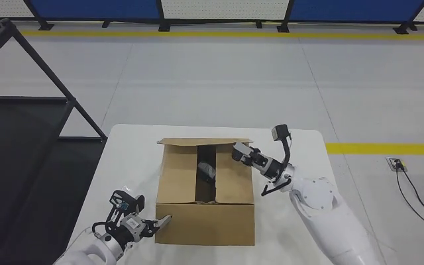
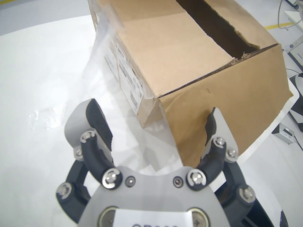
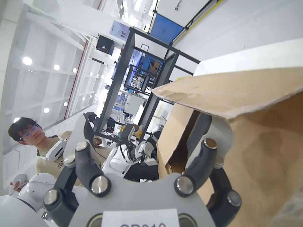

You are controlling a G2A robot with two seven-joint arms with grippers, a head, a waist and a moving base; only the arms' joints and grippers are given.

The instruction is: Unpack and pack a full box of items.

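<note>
A brown cardboard box [image 1: 179,175] stands in the middle of the white table [image 1: 132,165]. Its top flaps lie nearly flat, and a narrow slit between them shows something dark [image 1: 207,172] inside. My left gripper [image 1: 162,222] is open at the box's near left corner. In the left wrist view that corner of the box [image 2: 165,48] sits between the spread fingers of the gripper [image 2: 156,124]. My right gripper [image 1: 237,152] is at the far right corner of the top. It is open [image 3: 144,128], with one finger [image 3: 201,128] under a raised flap of the box [image 3: 260,142] and the other outside.
Clear plastic film [image 2: 104,48] hangs down the box's labelled side, and a crumpled scrap [image 2: 42,119] lies on the table beside it. A black metal frame [image 1: 53,86] stands off the table's left. Bare table runs along both sides of the box.
</note>
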